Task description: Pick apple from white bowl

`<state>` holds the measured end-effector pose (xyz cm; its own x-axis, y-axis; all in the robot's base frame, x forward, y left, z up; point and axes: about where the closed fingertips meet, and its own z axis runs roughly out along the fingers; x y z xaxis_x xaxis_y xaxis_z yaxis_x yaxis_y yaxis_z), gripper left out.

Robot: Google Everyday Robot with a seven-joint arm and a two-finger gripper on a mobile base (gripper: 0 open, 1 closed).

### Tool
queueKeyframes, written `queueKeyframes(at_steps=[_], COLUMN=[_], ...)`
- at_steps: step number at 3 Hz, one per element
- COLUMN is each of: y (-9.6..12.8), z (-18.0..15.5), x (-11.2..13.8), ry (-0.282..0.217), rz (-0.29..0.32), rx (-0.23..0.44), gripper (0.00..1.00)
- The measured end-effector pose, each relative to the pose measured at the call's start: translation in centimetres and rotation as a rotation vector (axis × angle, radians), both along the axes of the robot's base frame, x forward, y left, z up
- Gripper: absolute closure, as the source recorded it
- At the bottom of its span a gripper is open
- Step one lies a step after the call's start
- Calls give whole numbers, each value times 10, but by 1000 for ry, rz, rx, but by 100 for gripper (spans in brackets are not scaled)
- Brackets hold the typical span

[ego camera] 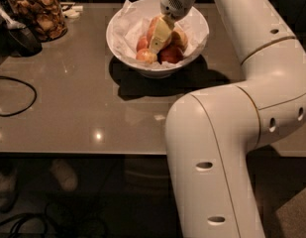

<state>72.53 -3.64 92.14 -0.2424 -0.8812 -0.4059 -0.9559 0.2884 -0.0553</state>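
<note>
you'll see the pale cream gripper (157, 44) down in the glossy white bowl (142, 69), lined with white paper (127, 31). the apple (152, 26) against it is golden-orange with a red blush. the smaller apple (170, 53) is deep red. the table (83, 103) is grey-brown, the arm (271, 83) off-white and the cable (9, 112) black.
</note>
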Motion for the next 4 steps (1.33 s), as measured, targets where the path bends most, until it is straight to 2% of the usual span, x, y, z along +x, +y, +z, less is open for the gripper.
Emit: queueKeyframes(at_steps=[1, 3, 4], y=[0, 0, 5], z=[0, 0, 8], x=[0, 0, 7], ry=[0, 0, -43], rz=[0, 0, -5], rx=[0, 0, 19], gripper=[46, 93, 100])
